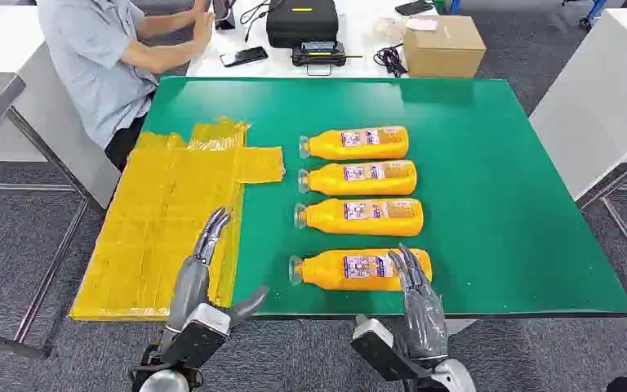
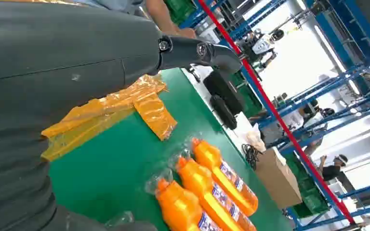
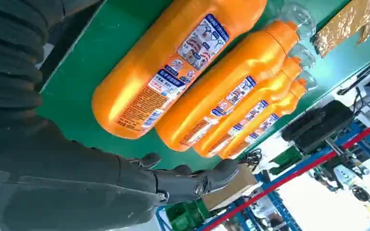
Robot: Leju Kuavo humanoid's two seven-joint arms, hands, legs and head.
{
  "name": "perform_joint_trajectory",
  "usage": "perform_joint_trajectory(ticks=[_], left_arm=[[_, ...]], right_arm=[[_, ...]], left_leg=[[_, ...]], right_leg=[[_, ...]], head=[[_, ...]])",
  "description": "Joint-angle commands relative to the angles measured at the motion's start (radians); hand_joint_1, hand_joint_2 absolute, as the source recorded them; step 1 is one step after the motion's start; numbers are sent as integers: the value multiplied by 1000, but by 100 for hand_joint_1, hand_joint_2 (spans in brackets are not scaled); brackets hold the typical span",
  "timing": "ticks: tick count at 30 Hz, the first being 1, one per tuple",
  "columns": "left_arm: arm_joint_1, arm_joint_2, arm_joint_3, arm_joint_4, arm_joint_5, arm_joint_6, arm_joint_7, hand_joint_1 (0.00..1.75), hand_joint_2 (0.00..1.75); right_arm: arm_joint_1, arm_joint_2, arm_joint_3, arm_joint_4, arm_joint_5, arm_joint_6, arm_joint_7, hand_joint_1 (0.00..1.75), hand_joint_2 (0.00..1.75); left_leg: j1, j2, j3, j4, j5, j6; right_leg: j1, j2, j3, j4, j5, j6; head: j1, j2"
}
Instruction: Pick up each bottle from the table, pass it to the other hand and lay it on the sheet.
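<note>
We see our right hand (image 1: 415,287) at the lower middle of the head view, fingers spread and holding nothing, its fingertips over the base end of the nearest bottle (image 1: 362,269); whether they touch it we cannot tell. That bottle lies on its side, long axis across the frame, cap toward the left. Three more bottles (image 1: 357,180) lie parallel above it. Our left hand (image 1: 206,273), also open and empty, hovers over the yellow sheet (image 1: 159,220) at lower left. The green table (image 1: 490,180) leaves free room to the right; a person (image 1: 102,57) sits at upper left.
</note>
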Motion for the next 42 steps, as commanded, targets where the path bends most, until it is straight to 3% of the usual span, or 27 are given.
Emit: perform_joint_trajectory(ticks=[1, 23, 25, 26, 31, 34, 42], left_arm=[[-33, -6, 35, 7, 9, -5, 9, 0, 175], [35, -6, 81, -43, -12, -30, 20, 0, 175], [31, -6, 80, -42, -12, -30, 22, 0, 175], [25, -6, 77, -37, -11, -35, 26, 0, 175], [-1, -6, 64, -13, -1, -47, 30, 0, 175], [-11, -6, 46, 8, 4, -68, 35, 0, 175], [-21, -6, 36, 38, 6, -78, 24, 0, 175]], right_arm=[[-85, -19, -2, 97, -7, 1, 12, 0, 175], [-73, -7, 51, 109, -21, -18, 39, 0, 175], [-81, -11, 56, 113, 13, -27, 60, 0, 175], [-92, -23, 67, 127, 105, -48, 116, 0, 175], [-128, -47, 78, 154, 188, -76, 153, 0, 175], [-147, -106, 96, 166, 359, -83, 248, 0, 175], [-183, -169, 100, 200, 407, -74, 281, 0, 175]], left_leg=[[1, 2, 3, -1, -1, -1], [1, 1, 3, -1, -1, -2], [2, 2, 5, 0, -2, -2], [1, 1, 4, -1, -1, -2], [1, 1, 3, -1, -1, -1], [2, 1, 6, -1, -2, -2], [1, 1, 6, -1, -1, -2]], right_leg=[[1, 1, 3, -1, 0, -2], [1, 0, 3, -1, -1, -2], [2, 1, 5, -1, -1, -3], [1, 1, 4, -1, -1, -2], [1, 1, 3, -1, 0, -2], [2, 0, 6, -2, -1, -3], [2, 0, 6, -2, -1, -2]], head=[[0, 0], [0, 0], [0, 0], [0, 0], [0, 0], [0, 0], [0, 0]])
